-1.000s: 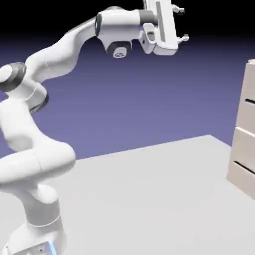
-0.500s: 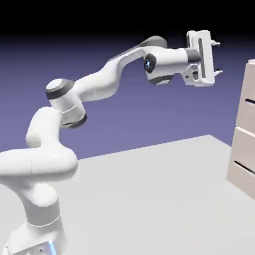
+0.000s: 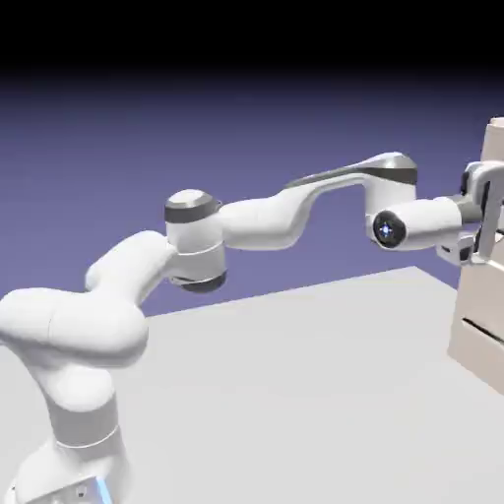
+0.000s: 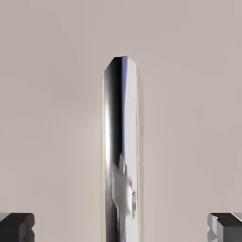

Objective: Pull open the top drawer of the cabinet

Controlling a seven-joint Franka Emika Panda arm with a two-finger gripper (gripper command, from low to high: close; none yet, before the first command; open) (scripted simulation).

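The cabinet (image 3: 484, 335) is a pale beige block of drawers at the exterior view's right edge, split by dark slits. Its top drawer (image 3: 493, 157) is the uppermost beige panel. My gripper (image 3: 486, 224) reaches level against the cabinet's upper front, and its fingertips do not show there. In the hand view a beige drawer front (image 4: 56, 104) fills the picture. A narrow, shiny dark-and-silver handle (image 4: 121, 142) runs up the middle. My gripper (image 4: 121, 229) is open, with one grey fingertip (image 4: 16, 227) on each side of the handle, well apart from it.
The grey table (image 3: 295, 394) stretches under the outstretched arm (image 3: 266, 221). The cabinet's lower drawer fronts (image 3: 479, 295) sit below the hand, and its right part is cut off by the picture's edge.
The arm has swung down from high above and stretched to the right, bringing the hand up to the cabinet's front. The fingers have stayed wide apart.
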